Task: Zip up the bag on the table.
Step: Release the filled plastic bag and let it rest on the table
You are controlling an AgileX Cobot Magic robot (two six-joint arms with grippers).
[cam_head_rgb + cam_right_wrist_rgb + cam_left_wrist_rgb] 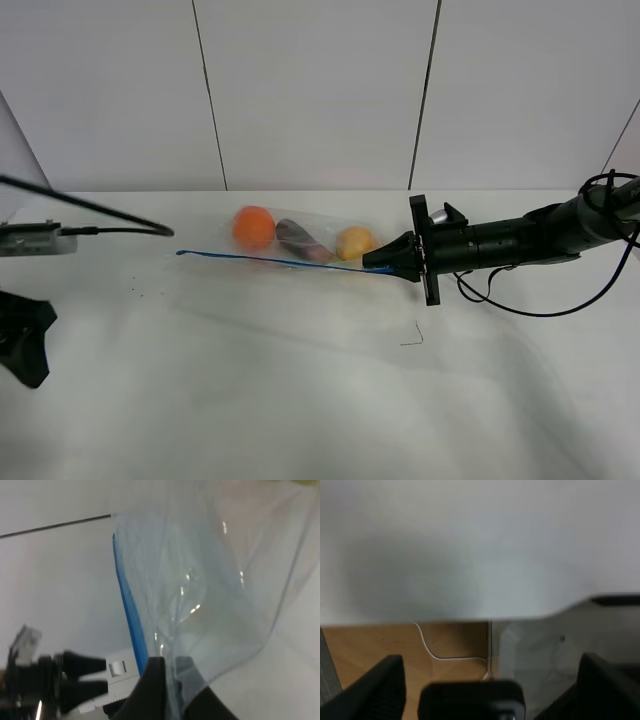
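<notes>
In the exterior high view the bag [318,225] lies on the table [300,400] close to the far edge, about midway along it, with an orange fruit [254,227], a purple one [300,240] and a yellow one [354,243] inside. Its blue zipper strip [270,262] runs along the side that faces the near edge. We judge that the main risk is dragging. Only the right gripper [375,262] is at the bag, on the strip's end nearest the right edge, and the other end lies free. If this gripper slides toward the left edge, the floppy bag may travel with it or buckle, and the strip would not seal. The left gripper [25,340] hangs at the left edge, well apart from the bag. In the left wrist view we see the left gripper [490,659] with its fingers spread wide and nothing between them. Beyond it are the white table [470,555] and a wooden floor [370,645]. In the right wrist view the right gripper [172,690] has its fingers [155,680] almost together, pinching the clear film of the bag [210,580] just where the zipper strip [127,610] ends. We think this pinch could also slip off the strip onto the plain film.
</notes>
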